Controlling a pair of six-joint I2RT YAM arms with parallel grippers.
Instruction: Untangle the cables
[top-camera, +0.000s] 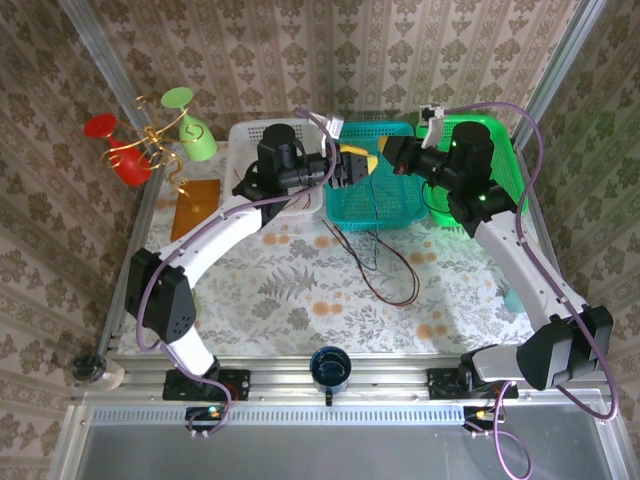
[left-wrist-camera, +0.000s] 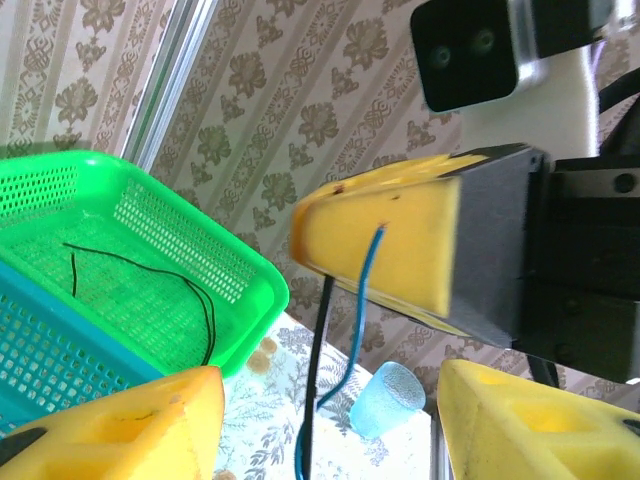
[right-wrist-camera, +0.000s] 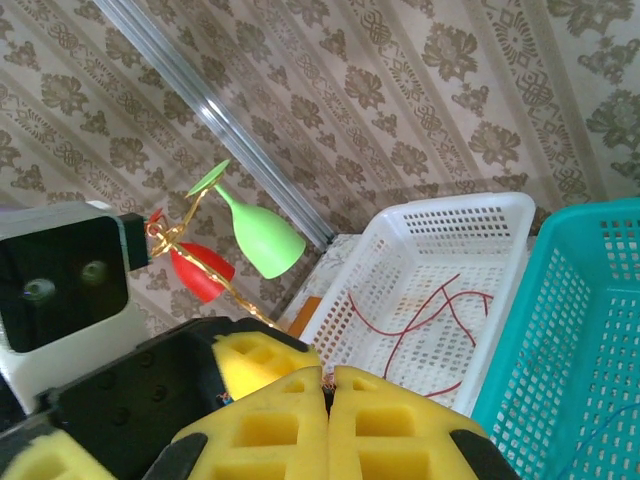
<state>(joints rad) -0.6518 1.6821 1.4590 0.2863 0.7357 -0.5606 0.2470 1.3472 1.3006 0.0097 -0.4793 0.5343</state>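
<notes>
My right hand (right-wrist-camera: 327, 388) is pressed together on the cables (top-camera: 372, 248). It pinches a blue wire (left-wrist-camera: 360, 310) and a black wire (left-wrist-camera: 318, 360) by their upper ends above the teal basket (top-camera: 400, 205). From there the strands hang down and trail in loose red and black loops on the table (top-camera: 300, 300).

My left hand (left-wrist-camera: 330, 405) is spread. Those 2 wires hang in its gap and, as far as I can tell, touch neither pad.

At least 2 red wires lie in the white basket (right-wrist-camera: 470, 228), and a second black wire (left-wrist-camera: 150, 268) lies in the green basket (left-wrist-camera: 170, 225).

I judge these wires very light, limp and slick. They look likely to slip from foam pads and to snag on basket mesh. I would take 1 strand just below the right hand, clear of any crossing.

I can read no brand, label or writing.
</notes>
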